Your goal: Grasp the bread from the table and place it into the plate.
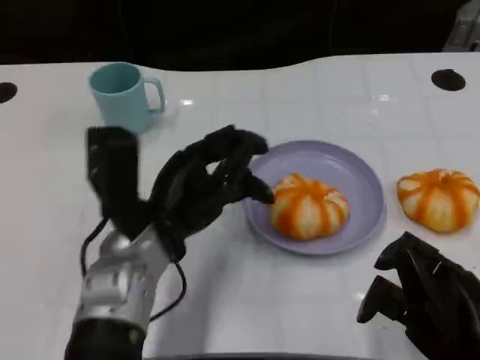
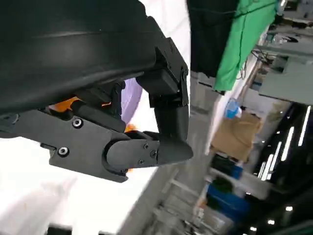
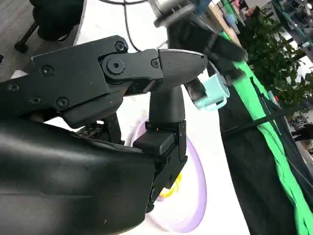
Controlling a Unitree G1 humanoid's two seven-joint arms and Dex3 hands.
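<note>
now one bread sits in plate; left hand seemingly empty.

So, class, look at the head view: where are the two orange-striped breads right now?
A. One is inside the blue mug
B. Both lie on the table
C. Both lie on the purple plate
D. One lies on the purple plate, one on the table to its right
D: one bread lies on the purple plate, while the other bread lies on the white table to the plate's right, outside its rim.
</note>
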